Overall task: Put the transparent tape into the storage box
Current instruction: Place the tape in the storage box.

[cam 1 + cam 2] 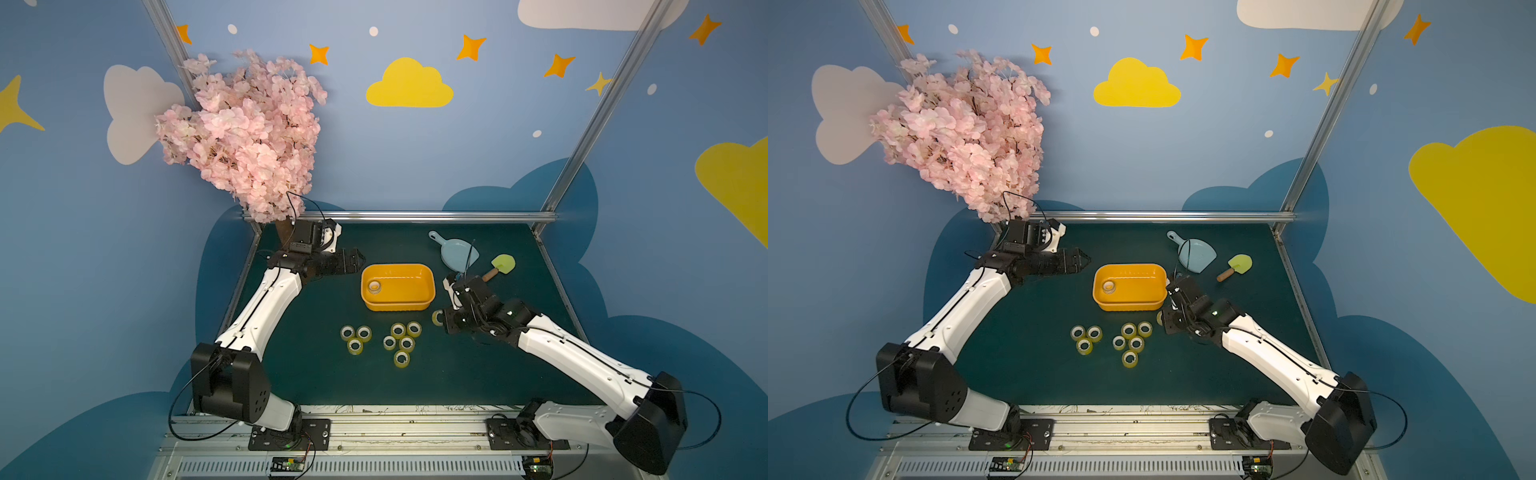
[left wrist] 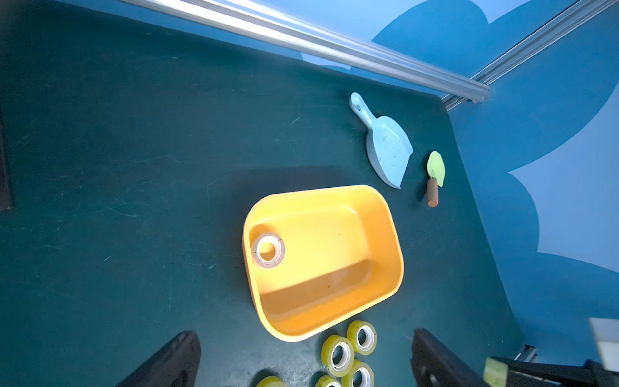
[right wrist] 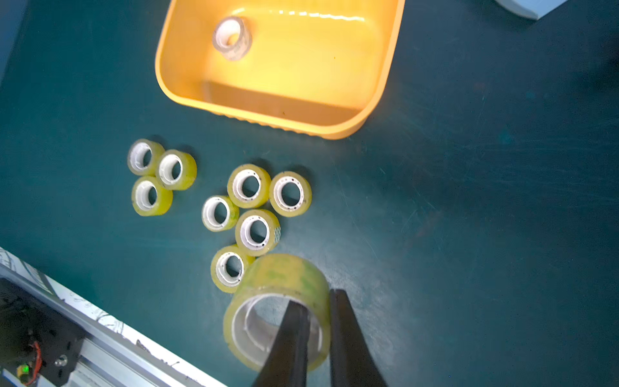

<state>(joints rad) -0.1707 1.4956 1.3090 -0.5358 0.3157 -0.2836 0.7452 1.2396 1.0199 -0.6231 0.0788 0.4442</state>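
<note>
The orange-yellow storage box (image 1: 398,266) (image 1: 1129,266) stands mid-table with one transparent tape roll (image 1: 374,286) (image 2: 268,250) lying in its left end. Just off the box's near right corner, my right gripper (image 1: 440,319) (image 3: 318,301) is shut on another tape roll (image 3: 278,278) (image 1: 1160,318), one finger through the core and one outside, lifted off the cloth. Several loose rolls lie in front of the box, a cluster of three (image 1: 355,338) and a larger cluster (image 1: 401,343). My left gripper (image 1: 357,259) (image 2: 304,335) is open and holds nothing, left of the box.
A pale blue dustpan (image 1: 455,253) and a green trowel with a wooden handle (image 1: 500,266) lie behind the right arm. A pink blossom tree (image 1: 249,137) fills the back left corner. Metal rails (image 1: 399,216) edge the dark green table.
</note>
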